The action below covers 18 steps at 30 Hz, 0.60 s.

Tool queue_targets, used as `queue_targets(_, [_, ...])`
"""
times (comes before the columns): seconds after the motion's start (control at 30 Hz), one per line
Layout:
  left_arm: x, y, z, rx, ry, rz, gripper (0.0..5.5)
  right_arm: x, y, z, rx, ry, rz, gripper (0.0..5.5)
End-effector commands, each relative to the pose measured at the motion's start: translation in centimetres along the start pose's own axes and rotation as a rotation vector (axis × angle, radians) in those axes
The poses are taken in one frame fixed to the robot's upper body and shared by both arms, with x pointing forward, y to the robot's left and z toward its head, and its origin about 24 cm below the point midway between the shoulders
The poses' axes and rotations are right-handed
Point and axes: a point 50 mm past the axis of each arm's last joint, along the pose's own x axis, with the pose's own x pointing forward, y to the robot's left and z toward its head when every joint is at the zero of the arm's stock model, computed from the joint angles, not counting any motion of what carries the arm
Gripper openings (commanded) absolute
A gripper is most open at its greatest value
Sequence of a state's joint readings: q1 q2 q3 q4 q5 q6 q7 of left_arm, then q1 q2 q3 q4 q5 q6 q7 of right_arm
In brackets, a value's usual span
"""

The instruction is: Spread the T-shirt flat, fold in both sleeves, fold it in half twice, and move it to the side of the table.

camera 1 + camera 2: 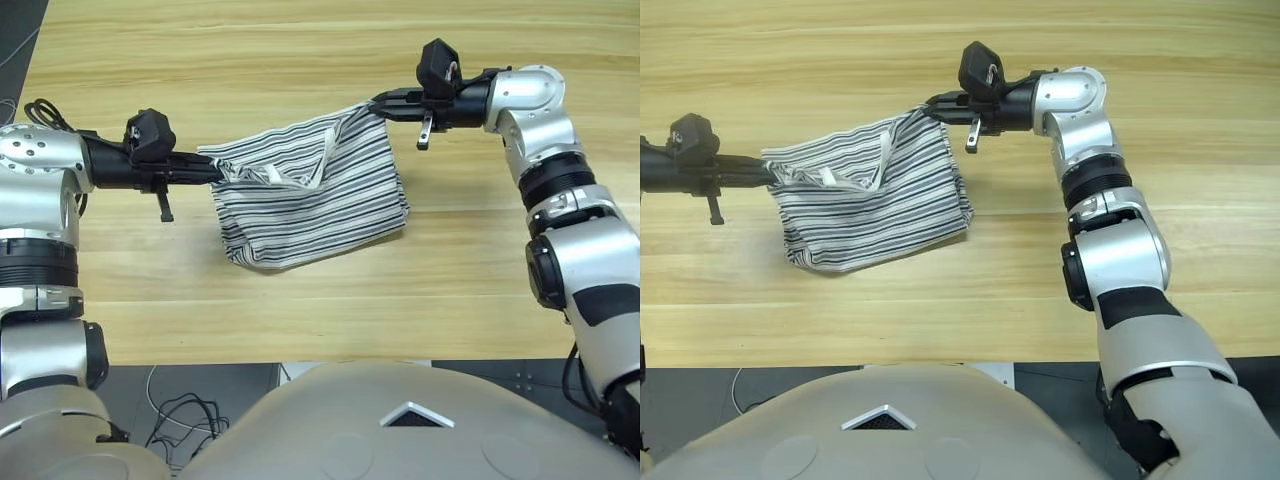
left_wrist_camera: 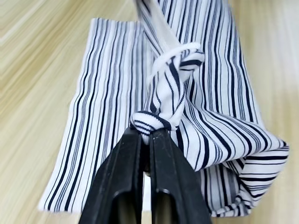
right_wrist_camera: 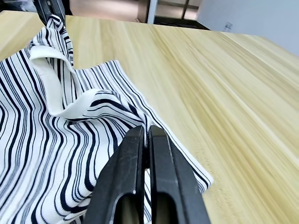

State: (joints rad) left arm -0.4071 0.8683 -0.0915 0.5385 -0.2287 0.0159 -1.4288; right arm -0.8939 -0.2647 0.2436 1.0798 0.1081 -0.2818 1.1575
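Reading across from my left side, the left gripper (image 1: 214,171) sits over the left part of the desk (image 1: 300,50), roughly midway between the near and far edges. Its jaws are clamped together on a twisted bunch of striped cloth. From that pinch the T-shirt (image 1: 310,205) hangs in a loose, doubled-up bundle over the middle of the desk. Its white neckband is draped across the top. The lower fold sags toward the near edge and seems to rest on the wood, though I cannot be sure it touches. Farther right and closer to the far edge, the right gripper (image 1: 382,103) has its jaws pressed shut on an upper corner of the same cloth, a little higher than the left pinch.

I judge this to be the step of folding the shirt in half, since no sleeve is laid out and the cloth is doubled. The next move calls for lowering the two pinches evenly onto the cloth below. Then I would open both grippers so the doubled layers lie folded together without dragging into wrinkles.

I can read no brand, label or writing on the shirt or the desk, only black and white stripes.
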Motion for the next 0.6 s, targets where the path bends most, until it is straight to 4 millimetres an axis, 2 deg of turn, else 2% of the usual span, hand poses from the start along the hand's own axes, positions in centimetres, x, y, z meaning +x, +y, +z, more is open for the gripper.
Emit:
queue_targets(0.03, [-0.6, 1.5, 0.3, -0.008, -0.020, 0.061, 0.12, 0.7, -0.7, 0.4, -0.032, 0.044, -0.054, 0.10])
queue_targets(0.43, [0.9, 2.4, -2.0, -0.102, 0.039, 0.093, 0.12, 1.5, -0.6, -1.1, -0.018, 0.168, -0.149, 0.10])
queue_targets(0.6, [1.2, 2.9, -2.9, -0.177, 0.075, 0.158, 0.12, 2.2, -0.5, -1.4, 0.006, 0.188, -0.186, 0.10])
